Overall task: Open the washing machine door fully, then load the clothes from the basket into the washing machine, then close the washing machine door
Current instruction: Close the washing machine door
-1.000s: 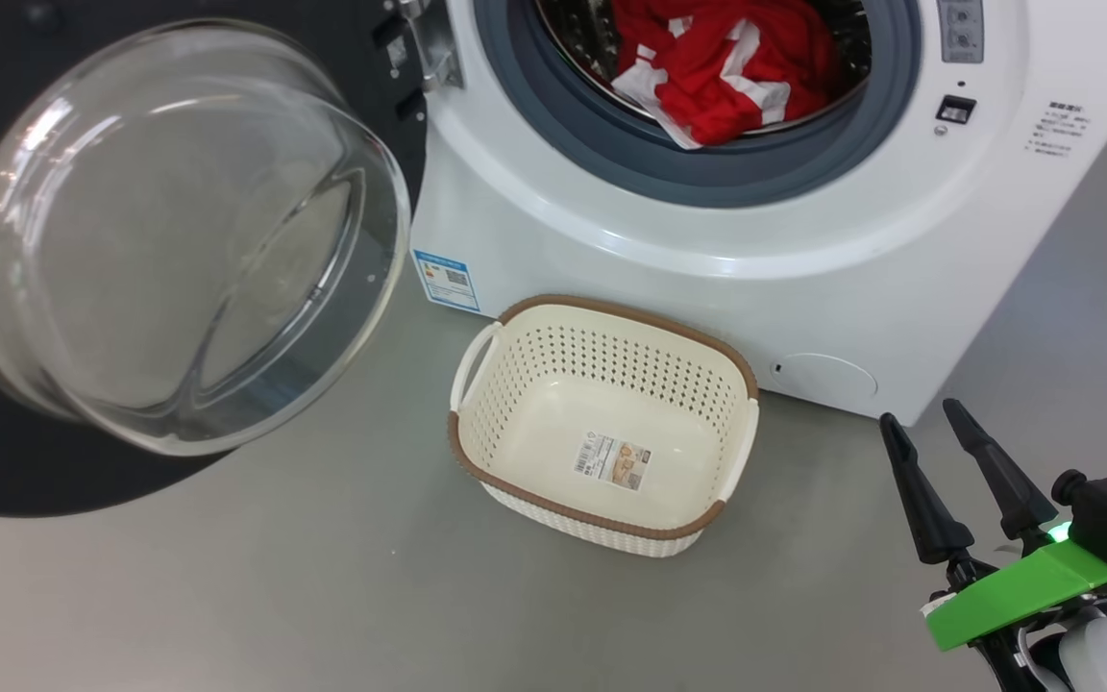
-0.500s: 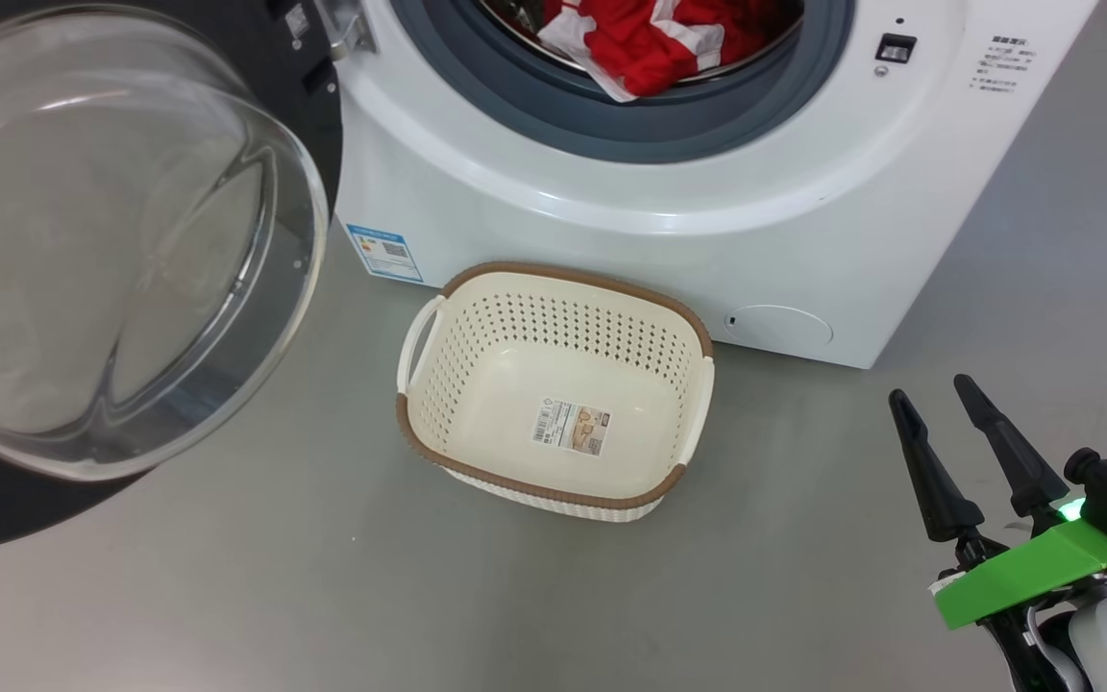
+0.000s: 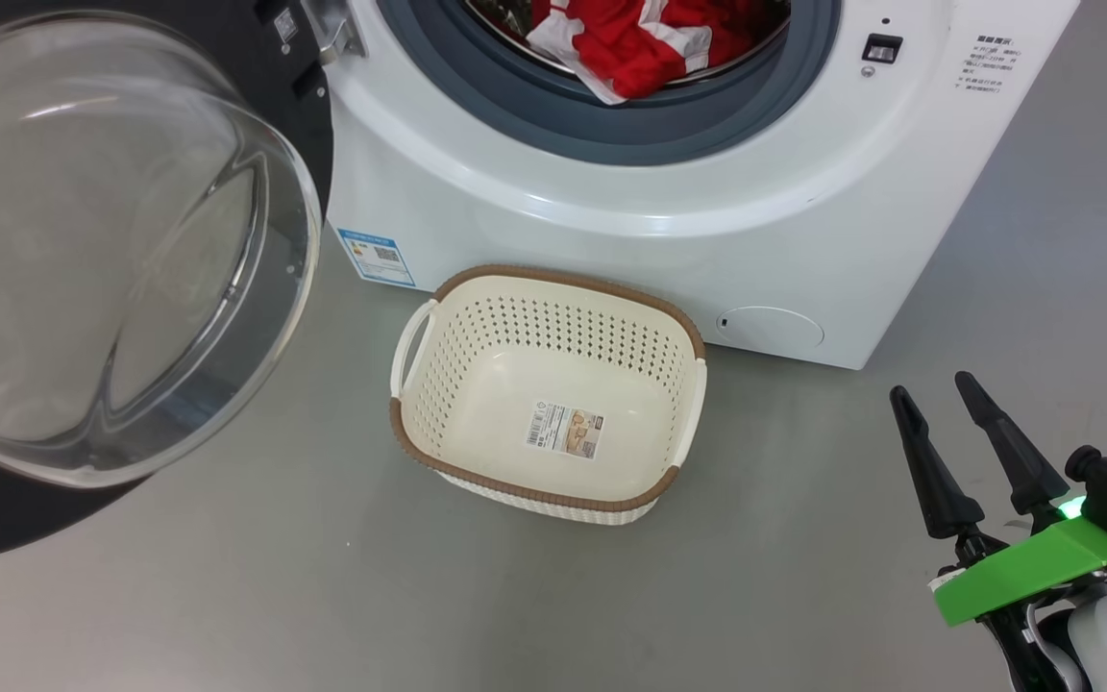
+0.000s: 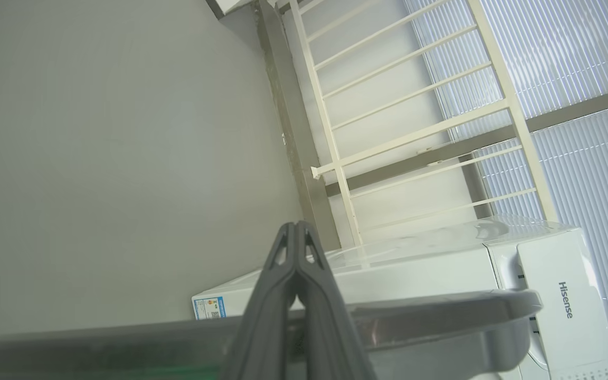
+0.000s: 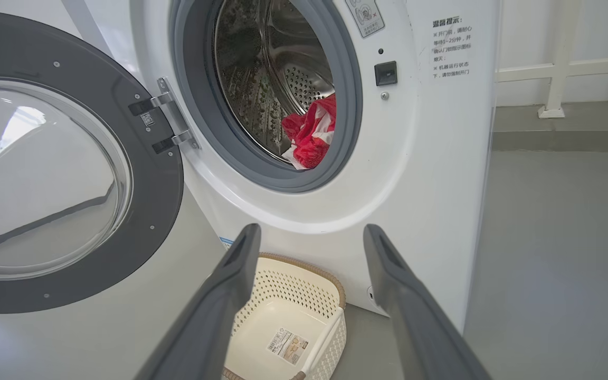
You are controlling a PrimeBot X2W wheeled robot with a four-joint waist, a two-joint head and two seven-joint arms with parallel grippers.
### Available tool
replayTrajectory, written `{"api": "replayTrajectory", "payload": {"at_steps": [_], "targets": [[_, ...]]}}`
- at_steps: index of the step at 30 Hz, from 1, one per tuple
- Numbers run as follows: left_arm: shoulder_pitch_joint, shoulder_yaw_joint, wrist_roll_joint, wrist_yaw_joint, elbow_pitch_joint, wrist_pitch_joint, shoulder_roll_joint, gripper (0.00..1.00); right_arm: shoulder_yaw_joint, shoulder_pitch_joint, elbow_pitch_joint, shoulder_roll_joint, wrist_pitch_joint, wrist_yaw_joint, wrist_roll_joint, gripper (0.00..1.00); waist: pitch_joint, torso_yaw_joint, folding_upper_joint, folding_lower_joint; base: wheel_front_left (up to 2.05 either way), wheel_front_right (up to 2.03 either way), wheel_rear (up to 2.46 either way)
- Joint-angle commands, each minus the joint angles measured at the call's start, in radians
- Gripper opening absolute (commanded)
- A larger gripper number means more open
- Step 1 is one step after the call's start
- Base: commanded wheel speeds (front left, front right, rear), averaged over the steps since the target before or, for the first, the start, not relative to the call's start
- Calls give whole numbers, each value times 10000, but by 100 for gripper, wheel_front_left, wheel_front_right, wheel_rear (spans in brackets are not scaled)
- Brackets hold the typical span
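Standing wide open, door [image 3: 111, 250]; basket [image 3: 553, 278] just beside washer [image 3: 630, 240].

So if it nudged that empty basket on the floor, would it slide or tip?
Probably slide. The basket looks like thin perforated plastic and holds no clothes, so it is likely light. It sits low and wide on the smooth grey floor, so tipping seems unlikely. Its holey walls may flex if squeezed.

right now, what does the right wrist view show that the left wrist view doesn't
Right wrist view: the open right pincer, red clothes lying in the drum and the empty basket. Left wrist view: the shut left pincer, window blinds and the Hisense logo. Shared: the white washing machine, its open door and grey floor.
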Motion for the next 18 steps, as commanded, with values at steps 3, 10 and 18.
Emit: {"api": "replayTrajectory", "payload": {"at_steps": [3, 10, 18], "targets": [[381, -143, -211, -162, -518, 879, 663, 0, 172, -109, -152, -48, -49, 90, 72, 100, -116, 16, 0, 0, 0, 0, 0], [1167, -516, -476, -173, -1456, 2380, 513, 0, 143, 7, -46, 33, -49, 90, 148, 100, -366, 83, 0, 0, 0, 0, 0], [1986, -1085, -1058, 156, -3294, 4323, -1, 0, 84, 197, -31, 177, -49, 90, 164, 100, -649, 139, 0, 0, 0, 0, 0]]}}
